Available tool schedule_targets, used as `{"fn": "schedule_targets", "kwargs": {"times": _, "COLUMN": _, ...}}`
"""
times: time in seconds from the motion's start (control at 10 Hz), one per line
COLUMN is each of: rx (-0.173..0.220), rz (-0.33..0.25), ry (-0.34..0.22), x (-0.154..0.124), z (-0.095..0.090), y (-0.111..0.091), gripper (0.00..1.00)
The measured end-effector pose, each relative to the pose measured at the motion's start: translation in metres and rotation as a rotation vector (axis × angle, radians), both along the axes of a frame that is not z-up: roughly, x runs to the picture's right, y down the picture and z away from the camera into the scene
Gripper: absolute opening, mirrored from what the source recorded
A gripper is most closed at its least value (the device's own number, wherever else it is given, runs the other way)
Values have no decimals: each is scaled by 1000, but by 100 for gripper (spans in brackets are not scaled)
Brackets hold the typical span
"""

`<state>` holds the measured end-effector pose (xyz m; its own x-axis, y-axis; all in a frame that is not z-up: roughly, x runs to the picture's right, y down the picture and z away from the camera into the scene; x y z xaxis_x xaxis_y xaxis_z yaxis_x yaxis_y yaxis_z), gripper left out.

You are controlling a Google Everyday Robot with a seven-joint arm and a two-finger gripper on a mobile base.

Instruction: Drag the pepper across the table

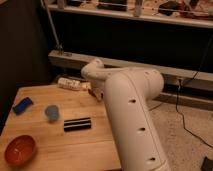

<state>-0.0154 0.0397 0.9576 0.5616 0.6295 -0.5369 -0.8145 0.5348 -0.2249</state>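
Observation:
The table [75, 147] is a light wooden plank top at the lower left. My big white arm [132, 115] reaches over its right side. The gripper [97, 93] hangs below the arm's bend at the table's far right and is mostly hidden by the arm. A small reddish bit, the pepper [91, 91], shows at the arm's edge right by the gripper. Whether the gripper touches it cannot be told.
A white bottle [70, 83] lies at the table's far edge. A blue sponge [22, 105] is at the left, a blue cup [51, 112] near the middle, a black bar [77, 124] beside it, and an orange-red bowl [19, 150] at the front left. A metal rail and a dark wall stand behind.

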Motion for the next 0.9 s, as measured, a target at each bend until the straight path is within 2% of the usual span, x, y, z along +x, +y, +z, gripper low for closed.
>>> {"fn": "schedule_targets", "kwargs": {"times": 0.4, "rx": 0, "rz": 15, "ry": 25, "x": 18, "z": 2, "y": 2, "gripper": 26}}
{"fn": "schedule_targets", "kwargs": {"times": 0.9, "rx": 22, "rz": 91, "ry": 58, "x": 50, "z": -1, "y": -8, "gripper": 26}}
